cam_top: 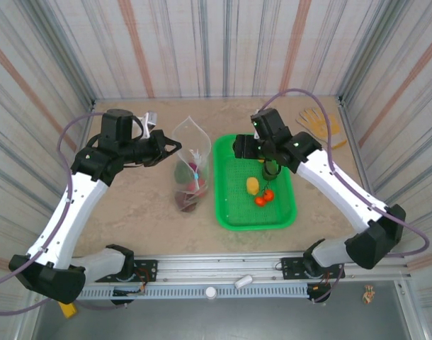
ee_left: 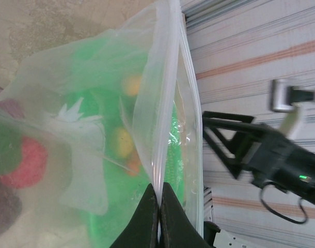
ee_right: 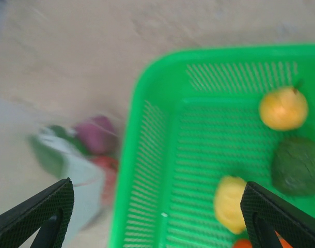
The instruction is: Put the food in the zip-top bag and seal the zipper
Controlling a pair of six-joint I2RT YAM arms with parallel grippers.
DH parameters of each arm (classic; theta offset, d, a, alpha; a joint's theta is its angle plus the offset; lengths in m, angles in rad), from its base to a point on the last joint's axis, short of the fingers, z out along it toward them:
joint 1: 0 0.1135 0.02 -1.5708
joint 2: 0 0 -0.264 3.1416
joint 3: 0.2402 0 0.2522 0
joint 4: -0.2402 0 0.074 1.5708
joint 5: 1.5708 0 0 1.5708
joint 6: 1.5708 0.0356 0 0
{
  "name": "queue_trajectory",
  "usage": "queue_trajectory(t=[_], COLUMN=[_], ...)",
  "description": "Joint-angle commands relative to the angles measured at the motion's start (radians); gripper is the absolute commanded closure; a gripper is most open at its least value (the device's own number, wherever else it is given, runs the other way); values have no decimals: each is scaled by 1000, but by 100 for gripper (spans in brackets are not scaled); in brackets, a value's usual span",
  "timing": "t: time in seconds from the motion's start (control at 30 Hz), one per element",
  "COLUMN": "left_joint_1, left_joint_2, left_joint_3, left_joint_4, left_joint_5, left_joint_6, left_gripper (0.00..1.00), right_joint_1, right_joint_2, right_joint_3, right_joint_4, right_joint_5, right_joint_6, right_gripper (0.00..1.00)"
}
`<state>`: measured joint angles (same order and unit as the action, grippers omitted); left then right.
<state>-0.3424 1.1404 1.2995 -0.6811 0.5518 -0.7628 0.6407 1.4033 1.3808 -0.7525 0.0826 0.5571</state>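
Note:
The clear zip-top bag (cam_top: pixel 192 152) stands on the table left of the green basket. Purple, red and dark green food (cam_top: pixel 188 190) lies in its bottom. My left gripper (cam_top: pixel 175 147) is shut on one wall of the bag's mouth (ee_left: pixel 158 175); the whitish zipper (ee_left: pixel 190 108) runs just beside it. More food lies in the basket: a yellow round piece (ee_right: pixel 284 107), a dark green piece (ee_right: pixel 298 165), another yellow piece (ee_right: pixel 231 202) and orange pieces (cam_top: pixel 264 198). My right gripper (ee_right: pixel 157 222) hangs open above the basket's left rim, nothing between its fingers (ee_right: pixel 33 217).
The green mesh basket (cam_top: pixel 230 212) sits right of centre on the table. A yellow glove (cam_top: pixel 316 122) lies at the back right corner. Striped walls close in the table on three sides. The metal rail (cam_top: pixel 216 273) runs along the near edge.

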Motion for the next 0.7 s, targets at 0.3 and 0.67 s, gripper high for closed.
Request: queue_trajectory(t=[0.3,0.67], left_joint_1=[-7,-7], left_joint_2=[-17,-17], left_joint_3=[5,0], left_joint_4=[-13,-8], left_joint_5=[-2,7], left_joint_6=[34,33], left_gripper=[100,100], right_joint_1=[3,-30], right_joint_2=[214,349], right_joint_3=[-65,-108], right_joint_4=[-118,-72], right_joint_5=[51,34], right_joint_6=[-59,-25], right_gripper=[12,17])
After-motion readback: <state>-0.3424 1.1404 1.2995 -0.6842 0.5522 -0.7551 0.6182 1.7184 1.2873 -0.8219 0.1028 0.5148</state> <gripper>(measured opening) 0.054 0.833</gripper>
